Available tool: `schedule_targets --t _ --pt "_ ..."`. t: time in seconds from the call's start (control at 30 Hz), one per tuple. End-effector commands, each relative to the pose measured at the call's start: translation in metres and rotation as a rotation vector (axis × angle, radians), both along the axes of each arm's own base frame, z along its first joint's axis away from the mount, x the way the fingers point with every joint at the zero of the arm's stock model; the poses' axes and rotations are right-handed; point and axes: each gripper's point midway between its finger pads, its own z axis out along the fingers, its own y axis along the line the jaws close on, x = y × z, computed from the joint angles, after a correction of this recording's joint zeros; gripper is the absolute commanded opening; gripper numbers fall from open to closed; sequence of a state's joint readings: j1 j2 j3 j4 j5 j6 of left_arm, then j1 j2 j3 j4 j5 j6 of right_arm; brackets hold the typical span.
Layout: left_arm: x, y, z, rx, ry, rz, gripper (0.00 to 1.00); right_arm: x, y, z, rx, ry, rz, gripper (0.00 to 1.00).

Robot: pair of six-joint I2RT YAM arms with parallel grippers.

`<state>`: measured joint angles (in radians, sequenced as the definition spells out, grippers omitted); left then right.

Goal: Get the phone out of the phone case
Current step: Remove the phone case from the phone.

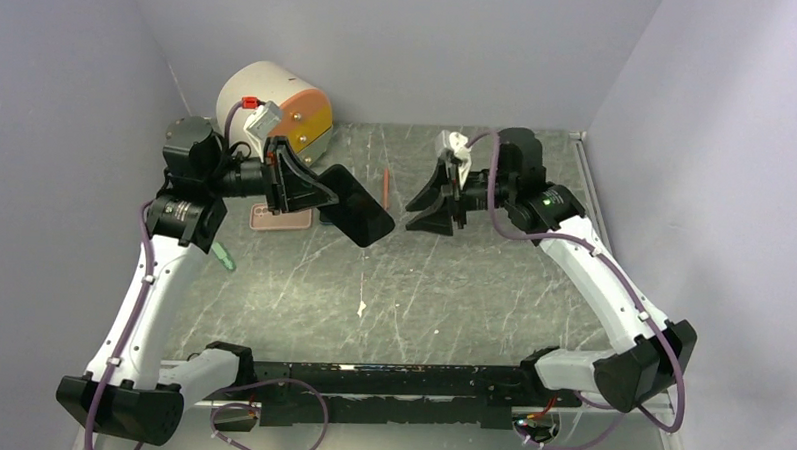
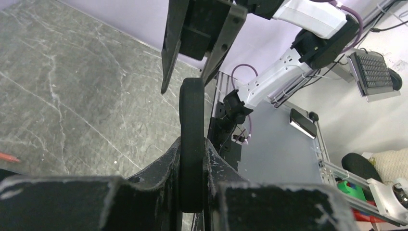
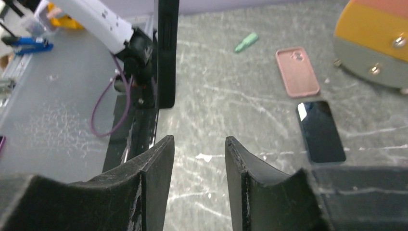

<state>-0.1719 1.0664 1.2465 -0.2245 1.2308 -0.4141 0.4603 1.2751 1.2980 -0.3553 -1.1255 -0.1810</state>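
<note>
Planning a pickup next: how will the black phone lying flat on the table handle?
The phone has a glossy face, so probably slippery. It lies flat on the table, so it would likely slide when pushed, not tip.

Table [image 1: 452,287]: was grey, marbled with white veins.
Raised case [image 1: 360,212]: plain black.
Flat case [image 3: 297,71]: was pink.
Phone [image 3: 320,130]: glossy black.
Pen [image 1: 386,188]: red.
Marker [image 3: 246,42]: green.
Drum [image 1: 264,95]: white shell; face showed orange and yellow bands.
Arm links [image 1: 141,306]: were white, joints black.
</note>
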Motion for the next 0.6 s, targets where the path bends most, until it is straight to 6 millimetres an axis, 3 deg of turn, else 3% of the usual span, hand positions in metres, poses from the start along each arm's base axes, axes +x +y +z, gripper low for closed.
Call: schedule_targets --t 0.0,0.2,0.57 --pt "-0.018 0.001 0.026 -0.008 -0.131 -0.087 0.03 -0.022 -0.001 -0.007 -0.097 -0.122 0.048 0.47" --pt "-0.023 0.0 0.026 -0.007 -0.128 -0.136 0.02 -0.03 0.016 -0.01 -0.13 -0.185 0.079 0.46" --pt "-0.03 0.002 0.022 0.017 -0.115 -0.14 0.02 -0.044 0.031 0.004 -0.141 -0.241 0.152 0.43"
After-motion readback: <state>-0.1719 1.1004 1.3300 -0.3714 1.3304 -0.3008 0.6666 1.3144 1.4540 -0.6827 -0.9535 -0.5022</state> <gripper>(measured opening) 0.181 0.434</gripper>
